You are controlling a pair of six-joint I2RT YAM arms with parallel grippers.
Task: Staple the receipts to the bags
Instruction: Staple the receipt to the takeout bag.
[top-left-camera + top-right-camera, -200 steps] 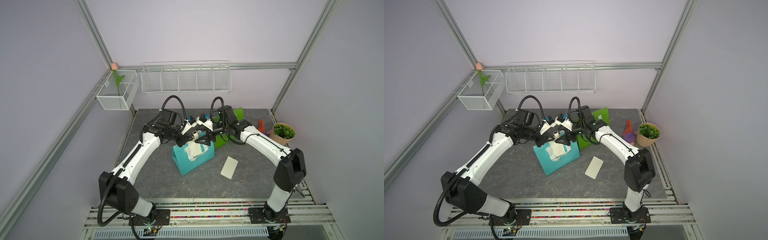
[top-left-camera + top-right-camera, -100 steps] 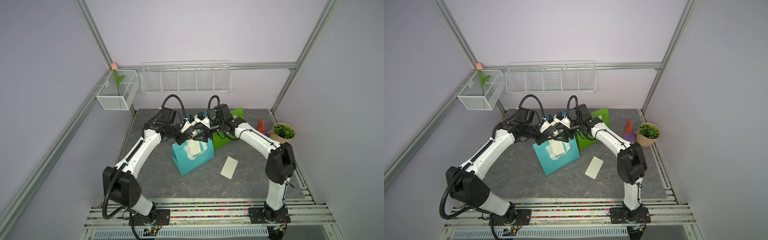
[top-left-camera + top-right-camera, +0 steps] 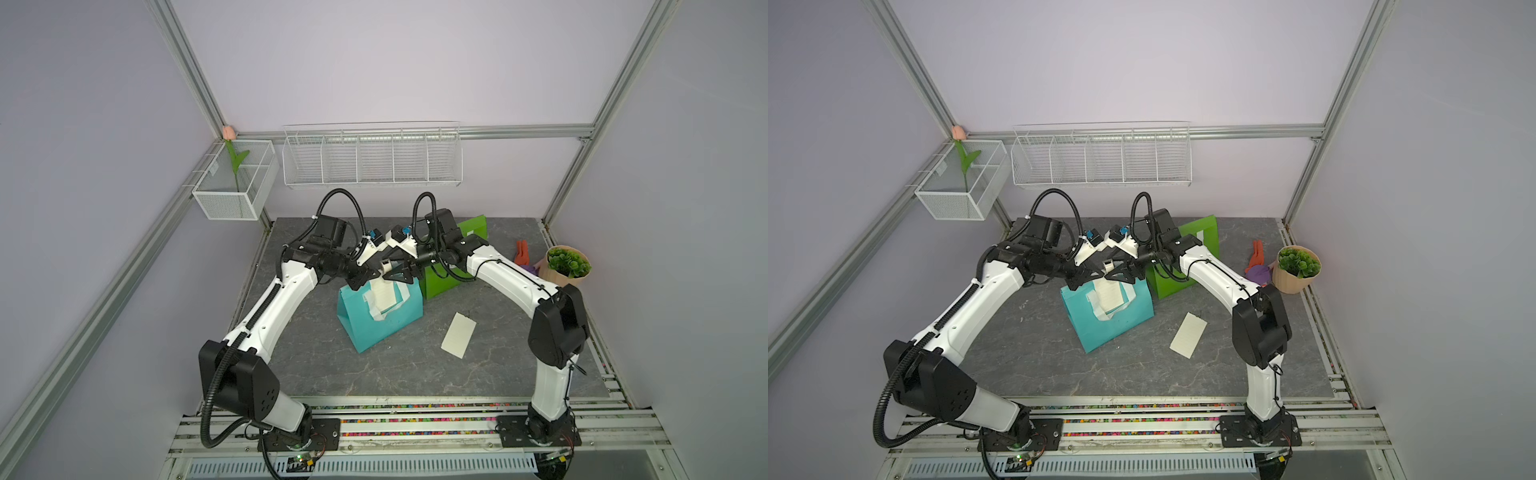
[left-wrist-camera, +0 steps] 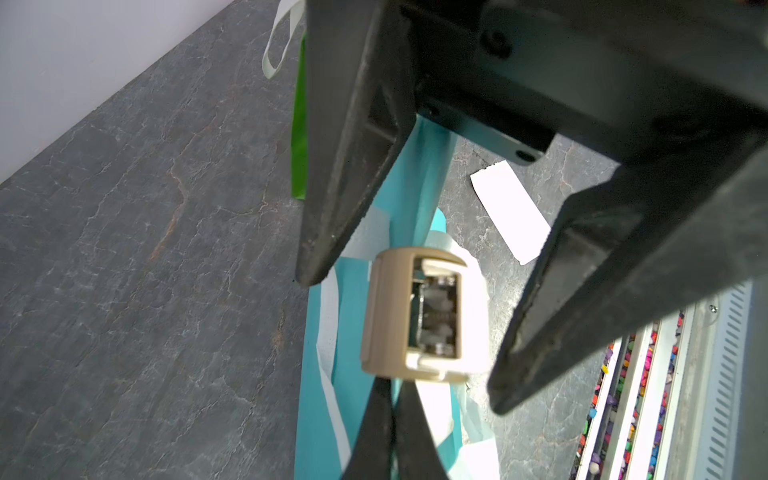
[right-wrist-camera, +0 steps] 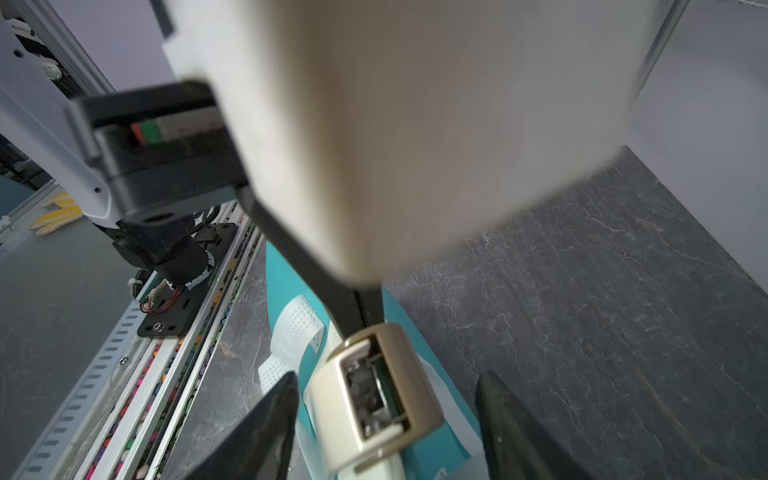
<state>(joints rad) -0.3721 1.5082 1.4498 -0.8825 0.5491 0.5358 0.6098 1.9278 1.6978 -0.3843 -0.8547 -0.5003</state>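
The teal bag (image 3: 382, 320) (image 3: 1113, 324) stands mid-table with one of the receipts (image 3: 384, 296) (image 3: 1111, 296) lying against its face. A small stapler (image 3: 386, 264) (image 4: 415, 316) (image 5: 374, 399) sits on the bag's top edge. My left gripper (image 3: 375, 273) (image 4: 392, 386) is shut, pinching that top edge right behind the stapler. My right gripper (image 3: 400, 275) (image 5: 386, 376) is open, one finger on each side of the stapler and a gap on both sides. A second receipt (image 3: 458, 334) (image 3: 1188, 335) lies flat on the table to the right. The green bag (image 3: 440, 278) (image 3: 1204, 232) stands behind the right arm.
A beige plant pot (image 3: 565, 270) and an orange and purple object (image 3: 521, 253) sit at the right edge. A wire basket (image 3: 372, 160) hangs on the back wall and a mesh box with a tulip (image 3: 237, 183) on the left wall. A metal rail (image 3: 415, 415) runs along the front.
My right gripper has shifted back over the teal bag's top, and its fingers have narrowed around the stapler. The left gripper has stayed shut at the bag's top edge.
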